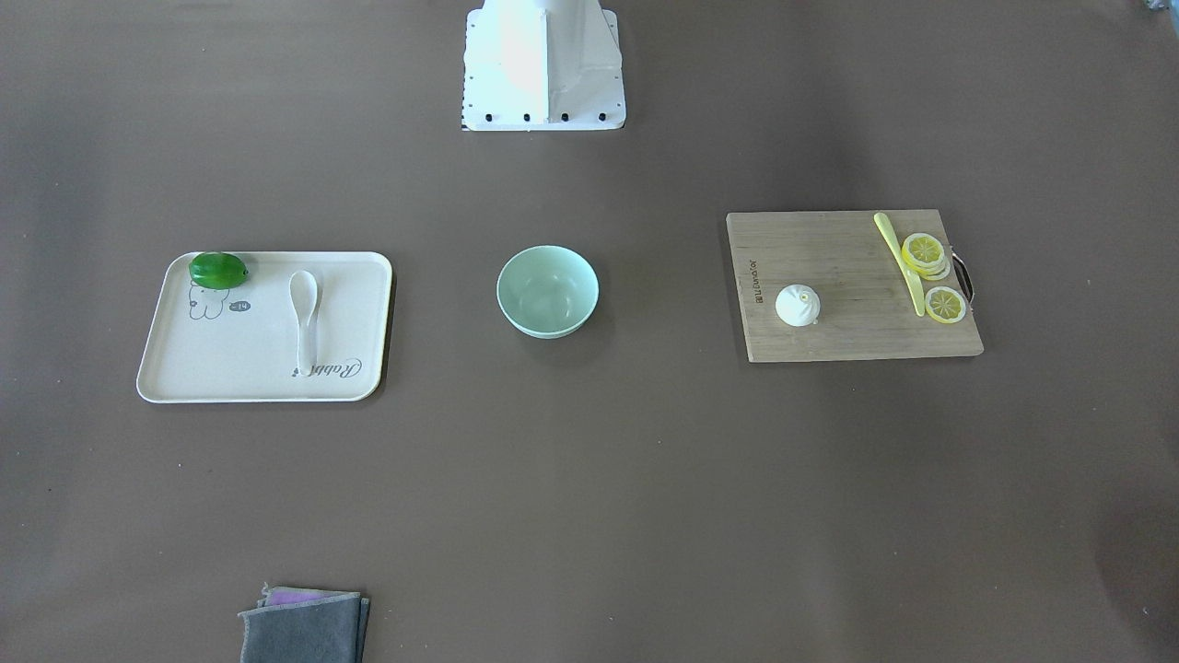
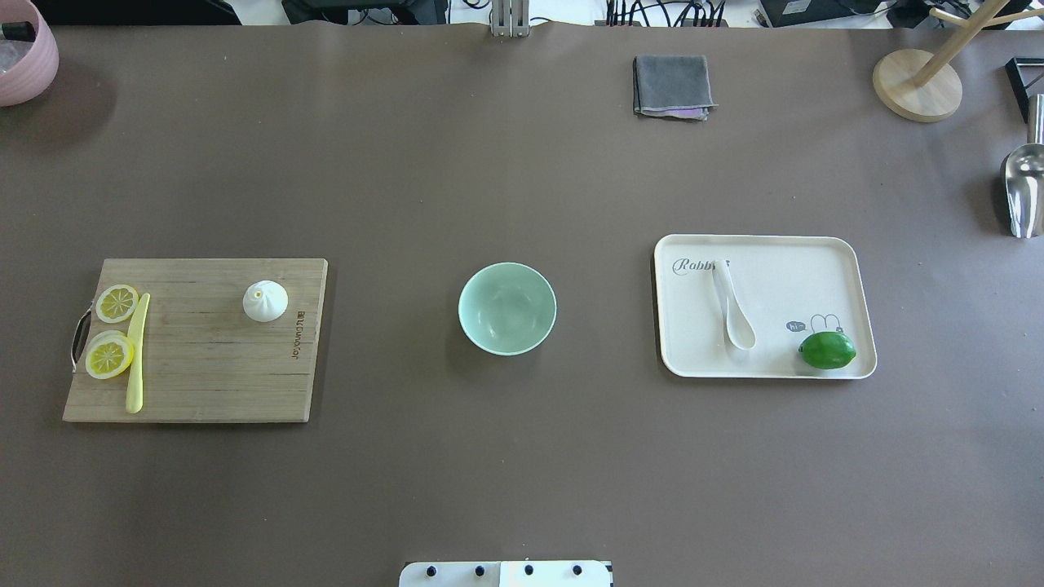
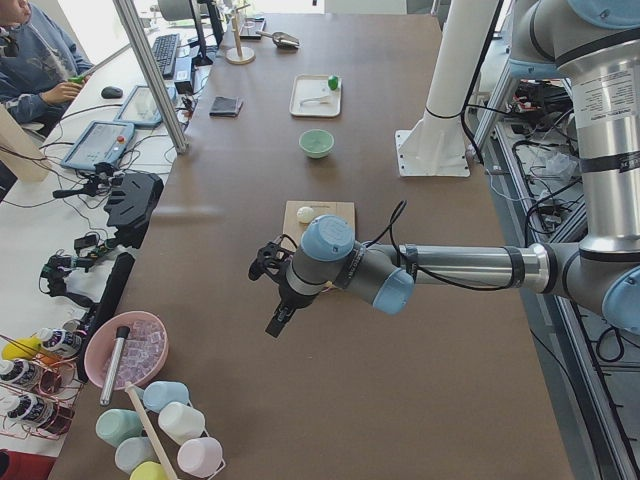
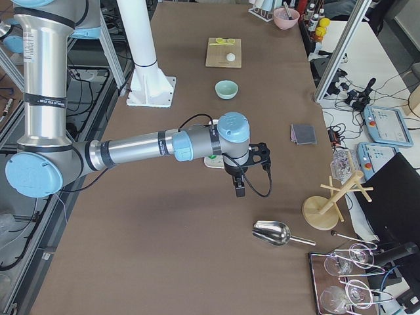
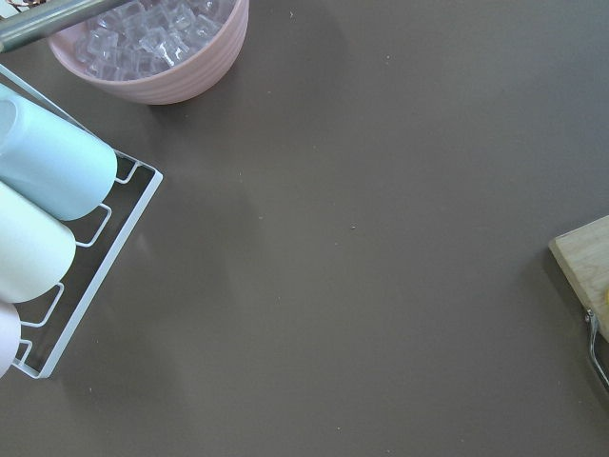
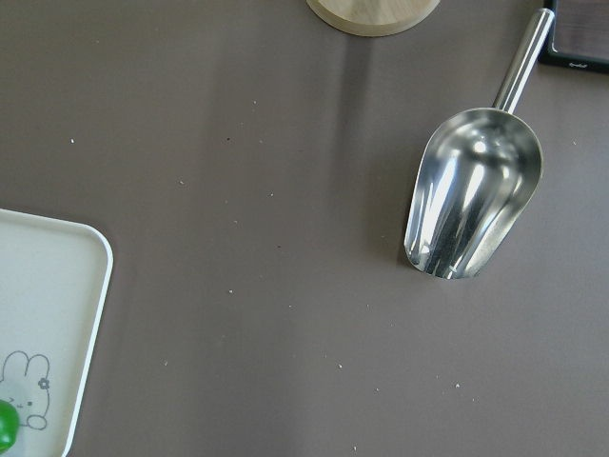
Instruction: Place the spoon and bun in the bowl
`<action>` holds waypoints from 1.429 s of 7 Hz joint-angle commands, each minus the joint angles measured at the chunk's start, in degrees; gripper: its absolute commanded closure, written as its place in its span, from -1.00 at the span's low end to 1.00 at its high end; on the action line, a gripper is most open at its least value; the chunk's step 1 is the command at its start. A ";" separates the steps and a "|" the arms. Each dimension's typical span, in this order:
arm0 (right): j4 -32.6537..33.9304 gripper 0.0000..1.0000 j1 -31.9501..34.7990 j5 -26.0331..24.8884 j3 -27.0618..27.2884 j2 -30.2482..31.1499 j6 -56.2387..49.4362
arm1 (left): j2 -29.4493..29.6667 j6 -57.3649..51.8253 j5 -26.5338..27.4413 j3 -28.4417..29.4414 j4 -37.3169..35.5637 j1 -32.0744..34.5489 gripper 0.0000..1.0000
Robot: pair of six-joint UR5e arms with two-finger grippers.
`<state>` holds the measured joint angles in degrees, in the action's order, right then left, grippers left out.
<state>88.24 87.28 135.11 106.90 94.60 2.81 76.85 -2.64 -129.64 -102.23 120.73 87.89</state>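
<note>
Whether the left claw and right claw are open cannot be told, and with the bun and spoon each well inboard of its claw, flanking the bowl, a shallow pinch could skid the flat-lying spoon across its tray.

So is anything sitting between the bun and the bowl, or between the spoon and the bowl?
Nothing visible does. Only bare table separates the bun on the cutting board from the bowl, and the spoon on the tray from the bowl. The lime lies beyond the spoon, away from the bowl.
</note>
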 commanded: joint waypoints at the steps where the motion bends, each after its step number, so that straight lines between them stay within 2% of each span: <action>1: 0.01 -1.00 0.00 0.07 -0.02 0.41 0.00 | -0.12 4.27 -0.09 0.80 2.13 0.00 -0.97; 2: 0.01 -1.00 0.00 0.16 0.15 0.41 0.00 | -1.17 5.52 0.26 1.42 4.75 0.00 -0.97; 10: -0.17 -1.00 0.00 -0.37 0.07 0.06 0.17 | -2.23 7.21 -0.09 1.95 4.69 0.00 -0.97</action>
<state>88.13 87.28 135.07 107.10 94.78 2.85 74.62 4.57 -129.63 -100.14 125.44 87.89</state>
